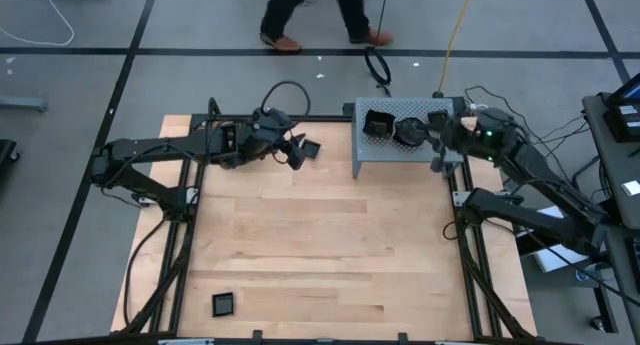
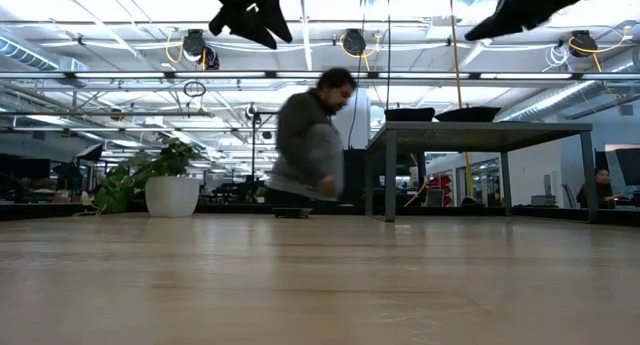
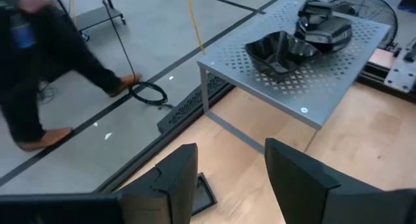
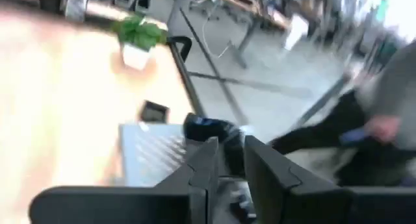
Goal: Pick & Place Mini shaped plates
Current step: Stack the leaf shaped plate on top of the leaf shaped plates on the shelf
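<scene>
Jaws of the left gripper (image 3: 227, 185) stand spread and empty, poised over a square plate (image 1: 311, 149) lying on the wooden table (image 1: 320, 245) just beside the grey perforated box (image 1: 400, 145). The right gripper (image 4: 227, 169) hovers above that box with jaws a little parted, nothing between them. Stacked black plates (image 3: 286, 50) rest on the box top. Another square plate (image 1: 223, 304) lies well apart from the box, at the table's near edge

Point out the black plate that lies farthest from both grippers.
The square plate lying alone at the table's near left corner. The other plates lie at the far end: one on the wood by the left gripper, two on the grey perforated stand by the right gripper.
</scene>
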You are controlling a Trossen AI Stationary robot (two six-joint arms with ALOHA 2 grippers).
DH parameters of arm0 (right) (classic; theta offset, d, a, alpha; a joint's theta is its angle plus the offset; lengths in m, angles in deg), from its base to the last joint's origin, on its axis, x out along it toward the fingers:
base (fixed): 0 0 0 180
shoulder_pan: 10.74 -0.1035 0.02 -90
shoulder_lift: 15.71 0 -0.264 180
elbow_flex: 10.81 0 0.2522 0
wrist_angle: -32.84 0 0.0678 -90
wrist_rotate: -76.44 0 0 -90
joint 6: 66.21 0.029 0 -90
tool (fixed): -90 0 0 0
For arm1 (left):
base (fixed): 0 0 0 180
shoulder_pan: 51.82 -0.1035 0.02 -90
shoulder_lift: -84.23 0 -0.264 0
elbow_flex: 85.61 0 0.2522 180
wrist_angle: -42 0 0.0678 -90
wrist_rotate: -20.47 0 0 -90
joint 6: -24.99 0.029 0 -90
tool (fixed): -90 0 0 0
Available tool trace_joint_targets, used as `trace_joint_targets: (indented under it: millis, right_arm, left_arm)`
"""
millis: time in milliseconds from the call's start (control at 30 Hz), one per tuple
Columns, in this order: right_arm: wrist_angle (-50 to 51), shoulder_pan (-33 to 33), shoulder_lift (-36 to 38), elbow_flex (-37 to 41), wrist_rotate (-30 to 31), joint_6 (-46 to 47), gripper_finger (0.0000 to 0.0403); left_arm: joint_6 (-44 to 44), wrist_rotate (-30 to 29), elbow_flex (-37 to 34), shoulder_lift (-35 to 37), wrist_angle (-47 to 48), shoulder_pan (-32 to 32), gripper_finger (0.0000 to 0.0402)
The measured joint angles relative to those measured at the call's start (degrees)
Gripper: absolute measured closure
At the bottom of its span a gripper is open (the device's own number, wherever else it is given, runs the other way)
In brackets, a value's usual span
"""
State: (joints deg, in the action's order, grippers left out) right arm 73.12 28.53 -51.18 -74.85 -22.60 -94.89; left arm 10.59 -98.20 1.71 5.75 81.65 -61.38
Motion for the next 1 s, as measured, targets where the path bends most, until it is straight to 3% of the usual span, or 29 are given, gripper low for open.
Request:
trace_joint_targets:
  millis: [100,233,400,533,767,1000]
  right_arm:
    - [1.2,0.0,-2.8,0.0,0.3,13.1,0.0336]
    - [1.4,0.0,-6.7,0.0,0.0,21.2,0.0322]
    - [-0.2,0.0,-11.0,0.0,2.4,27.5,0.0278]
    - [-0.1,0.0,-13.7,0.0,6.5,37.9,0.0238]
    - [-1.9,0.0,-16.9,0.0,6.6,46.4,0.0190]
    - [-0.6,0.0,-19.2,0.0,6.8,51.5,0.0183]
  left_arm:
    - [-1.4,0.0,0.0,0.0,0.0,-0.5,0.0218]
    - [-1.7,0.1,0.0,0.0,0.0,-0.7,0.0218]
    - [-0.9,0.1,0.0,0.0,0.0,-0.7,0.0218]
    - [-0.8,0.1,0.0,0.0,0.1,-0.7,0.0218]
    - [-0.2,0.2,0.0,0.0,1.7,-0.8,0.0218]
    - [0.9,0.2,0.0,0.0,1.6,-1.0,0.0218]
